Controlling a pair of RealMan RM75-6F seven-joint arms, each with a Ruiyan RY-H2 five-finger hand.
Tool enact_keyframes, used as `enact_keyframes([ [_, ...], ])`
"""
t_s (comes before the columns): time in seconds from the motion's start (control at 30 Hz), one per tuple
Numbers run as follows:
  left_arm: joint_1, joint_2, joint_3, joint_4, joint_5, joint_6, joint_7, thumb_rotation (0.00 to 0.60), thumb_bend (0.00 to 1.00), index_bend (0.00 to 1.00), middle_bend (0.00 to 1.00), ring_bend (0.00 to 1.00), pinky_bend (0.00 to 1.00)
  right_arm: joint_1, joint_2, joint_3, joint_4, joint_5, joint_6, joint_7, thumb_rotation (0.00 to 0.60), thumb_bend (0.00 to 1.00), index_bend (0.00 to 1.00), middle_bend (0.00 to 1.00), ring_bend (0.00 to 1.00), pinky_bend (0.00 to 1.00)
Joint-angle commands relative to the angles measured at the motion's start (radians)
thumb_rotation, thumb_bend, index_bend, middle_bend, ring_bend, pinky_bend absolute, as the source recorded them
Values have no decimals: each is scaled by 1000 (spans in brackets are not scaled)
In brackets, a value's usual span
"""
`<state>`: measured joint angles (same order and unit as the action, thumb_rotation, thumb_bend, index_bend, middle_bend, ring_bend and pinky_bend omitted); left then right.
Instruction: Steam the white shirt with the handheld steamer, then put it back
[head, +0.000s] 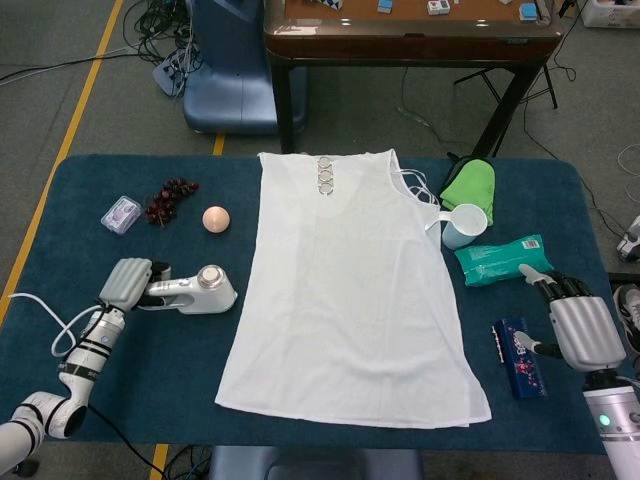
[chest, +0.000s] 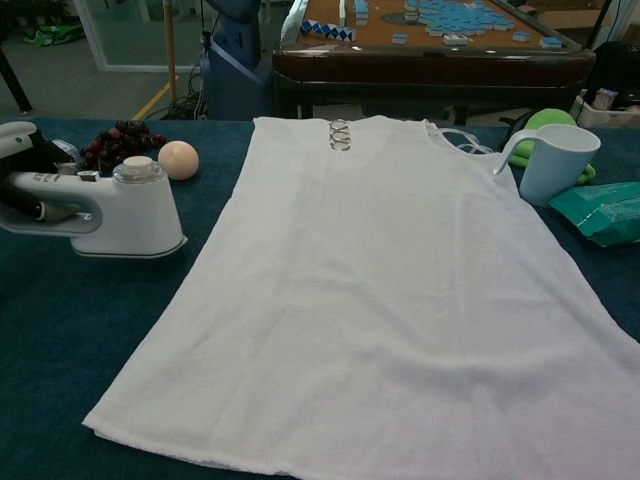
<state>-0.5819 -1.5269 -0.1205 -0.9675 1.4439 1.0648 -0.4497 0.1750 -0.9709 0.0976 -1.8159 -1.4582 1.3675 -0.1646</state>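
The white shirt (head: 352, 290) lies flat mid-table. Left of its hem, the left hand (head: 127, 283) grips the steamer (head: 195, 292); grapes (head: 170, 198) and a ball (head: 216, 218) sit beyond. Only the head view shows the right hand (head: 575, 325), fingers spread and holding nothing, beside a blue box (head: 520, 358).

Beyond the far edge of my dark blue tabletop (head: 300, 445) I see a grey floor (head: 90, 90) with a yellow line (head: 70, 125) running diagonally, well ahead of the left robot hand (head: 127, 283). A dark wooden table (head: 410, 40) stands straight ahead with black legs, a blue chair-like base (head: 230, 70) beside it. Cables (head: 160, 20) tangle on the floor at far left. Light is even.
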Motion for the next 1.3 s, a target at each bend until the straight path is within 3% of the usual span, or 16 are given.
enact_keyframes([
  [0.03,-3,14,-1,-27,16,23,-41,600,253,852,961,819,772,13,0,-4,-7,-9,-19,-3,600,115,147,292,197,242],
  [0.27,-4,33,3,-109,64,94,-61,600,252,852,961,819,772,92,-7,-19,-26,-54,-142,2,600,151,147,292,197,242],
  [0.47,-20,35,-3,-214,89,127,-10,600,252,852,961,819,772,196,-48,-12,-33,-83,-275,19,600,298,146,292,197,242],
  [0.67,-50,-14,-2,-234,112,130,79,600,253,852,961,819,772,294,-119,-6,-20,-71,-407,22,600,493,146,291,198,242],
  [0.83,-79,-78,6,-202,124,112,135,600,252,852,961,819,772,390,-165,-8,-3,-28,-557,-1,600,753,144,237,160,228],
  [0.9,-89,-103,7,-186,122,102,143,600,252,852,961,819,772,433,-174,-8,6,-8,-627,-3,600,853,99,197,120,195],
  [1.03,-103,-152,6,-139,119,96,160,600,252,852,961,819,772,472,-205,-2,29,21,-665,15,584,950,27,171,71,115],
  [1.1,-111,-179,3,-110,113,93,164,600,252,852,961,819,772,487,-221,-8,45,16,-681,30,507,933,20,165,62,88],
  [1.13,-114,-190,1,-99,110,89,163,600,252,852,961,819,772,492,-226,-13,52,11,-686,34,432,898,19,163,58,74],
  [1.2,-122,-210,-2,-78,101,76,157,600,252,852,961,819,772,499,-236,-29,64,-4,-690,36,353,819,19,163,57,55],
  [1.3,-136,-235,-7,-44,92,62,149,600,253,852,961,819,772,498,-245,-56,72,-25,-687,38,283,661,19,163,56,43],
])
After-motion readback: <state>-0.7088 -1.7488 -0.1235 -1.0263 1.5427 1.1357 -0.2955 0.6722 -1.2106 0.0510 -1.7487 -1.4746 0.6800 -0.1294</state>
